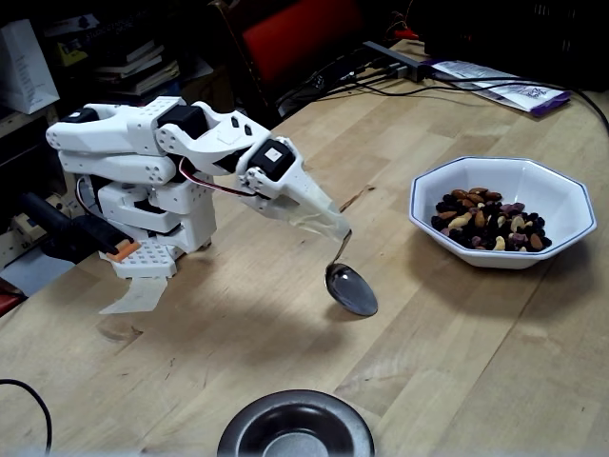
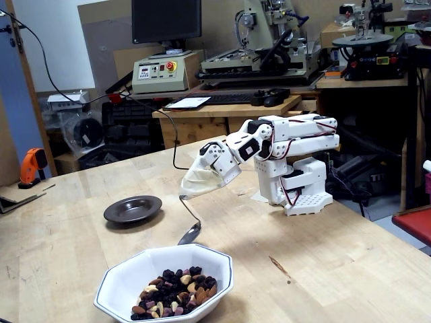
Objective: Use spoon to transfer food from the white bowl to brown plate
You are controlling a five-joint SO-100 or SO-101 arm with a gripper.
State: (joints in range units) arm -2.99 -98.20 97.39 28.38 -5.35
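The spoon [image 1: 350,288] hangs by the top of its thin handle from the gripper [image 1: 335,228], where a clear wrap holds it, so its empty oval end dangles clear above the wooden table [image 1: 457,343], ready to dip. In both fixed views it sits between the two dishes: the white bowl [image 1: 501,211], with all the food [image 1: 490,219] heaped inside, lies to the right in one view, the bare brown plate [image 2: 133,208] well apart, far left in the other.

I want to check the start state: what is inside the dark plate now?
The dark plate looks empty in both fixed views; its near edge is cut off in one. All the nuts and dried fruit lie in the white bowl.
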